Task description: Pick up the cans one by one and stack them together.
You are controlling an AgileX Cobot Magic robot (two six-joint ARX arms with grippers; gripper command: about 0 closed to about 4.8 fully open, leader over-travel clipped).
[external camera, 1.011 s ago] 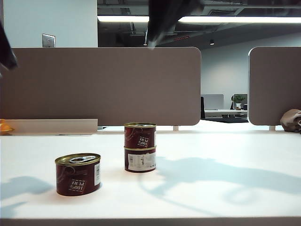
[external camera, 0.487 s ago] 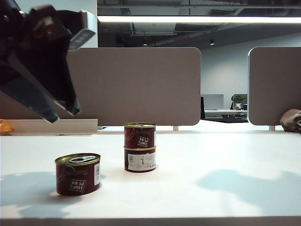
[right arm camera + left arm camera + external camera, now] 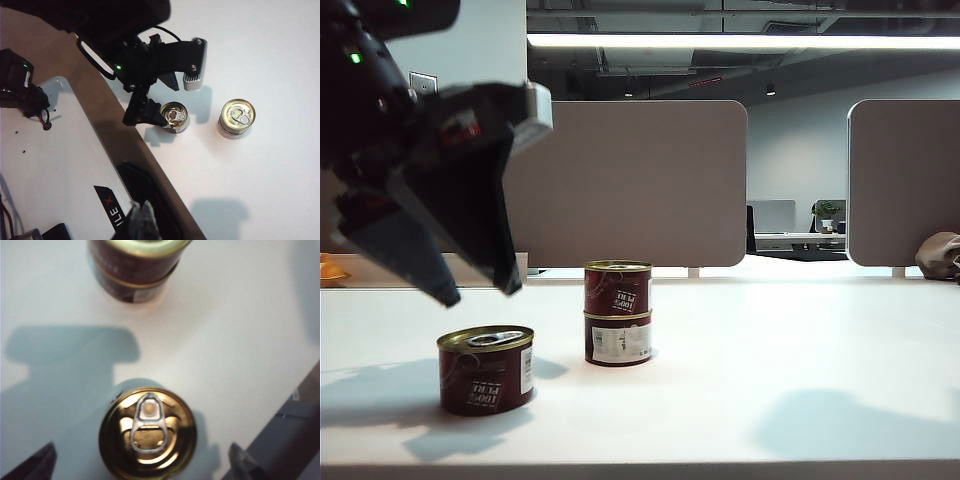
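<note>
Left gripper [image 3: 480, 293], jaws spread, hovers over the lone can [image 3: 486, 369] – a skewed descent could topple the two-can stack [image 3: 618, 313] nearby – while right gripper [image 3: 142, 220] waits clenched, empty

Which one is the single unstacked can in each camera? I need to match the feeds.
Exterior view: single can, front left, under the open left gripper.
Left wrist view: gold lid between the fingertips.
Right wrist view: can beside the left gripper.
Shared landmark: two-can stack.
</note>
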